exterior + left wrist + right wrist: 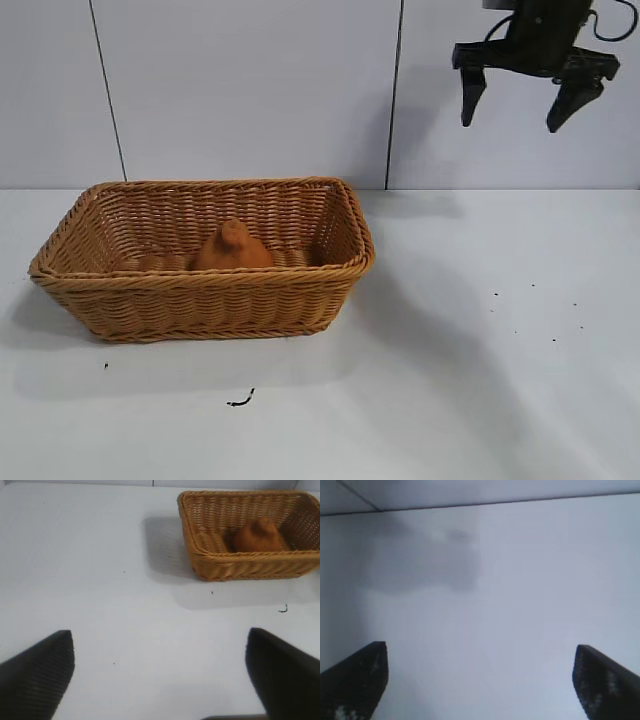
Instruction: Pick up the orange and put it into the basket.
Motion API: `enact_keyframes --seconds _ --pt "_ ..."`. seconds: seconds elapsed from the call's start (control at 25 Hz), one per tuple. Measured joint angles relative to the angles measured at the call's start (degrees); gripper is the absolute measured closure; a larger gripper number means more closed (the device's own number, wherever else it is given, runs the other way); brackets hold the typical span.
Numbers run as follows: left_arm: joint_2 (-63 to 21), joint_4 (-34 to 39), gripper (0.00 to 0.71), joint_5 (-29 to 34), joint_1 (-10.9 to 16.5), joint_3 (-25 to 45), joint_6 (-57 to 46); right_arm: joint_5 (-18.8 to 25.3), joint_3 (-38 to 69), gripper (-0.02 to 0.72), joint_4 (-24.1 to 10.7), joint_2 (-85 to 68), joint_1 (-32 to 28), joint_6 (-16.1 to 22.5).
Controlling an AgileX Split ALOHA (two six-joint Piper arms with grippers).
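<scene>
Orange (232,250) is sitting inside the basket (200,300), on its floor near the middle, knobby top pointing up, so its long axis is running vertical. Basket is resting on the table (480,380). Judging from that, the placing looks done and nothing is left to grasp. Right pincer (522,98) is hanging high above the table, well up and off to the far side of the basket from the orange, fingers spread wide and holding nothing; its wrist view is showing only bare table between the two fingertips (355,677). Left pincer (160,675) is also spread wide and empty, hovering over the table well apart from the basket; in its wrist view the basket (240,565) and orange (256,537) are lying ahead of it and off to one side. Left arm is not showing in the exterior view, so which arm is nearer the basket is hard to call. If any move is coming, it is probably just both arms parking away from the basket. A small dark scrap (240,400) is lying on the table just in front of the basket.
</scene>
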Motion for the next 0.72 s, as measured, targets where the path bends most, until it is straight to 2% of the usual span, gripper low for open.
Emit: enact_keyframes --seconds 0.2,0.44,0.56,0.6,0.72 --pt "0.0 0.0 0.044 0.0 0.0 0.0 0.0 -0.02 7.83 0.01 0.19 -3.67 -1.14 -0.68" --pt "0.0 0.0 0.044 0.0 0.0 0.0 0.0 -0.07 28.78 0.01 1.27 -16.17 -0.96 -2.66" --pt "0.0 0.0 0.044 0.0 0.0 0.0 0.0 -0.01 34.63 0.01 1.27 -20.35 -0.9 -3.1" --pt "0.0 0.0 0.044 0.0 0.0 0.0 0.0 -0.06 41.83 0.01 1.8 -25.99 -0.86 -3.89" --pt "0.0 0.0 0.044 0.0 0.0 0.0 0.0 -0.06 52.77 0.01 2.07 -35.72 -0.86 -5.04"
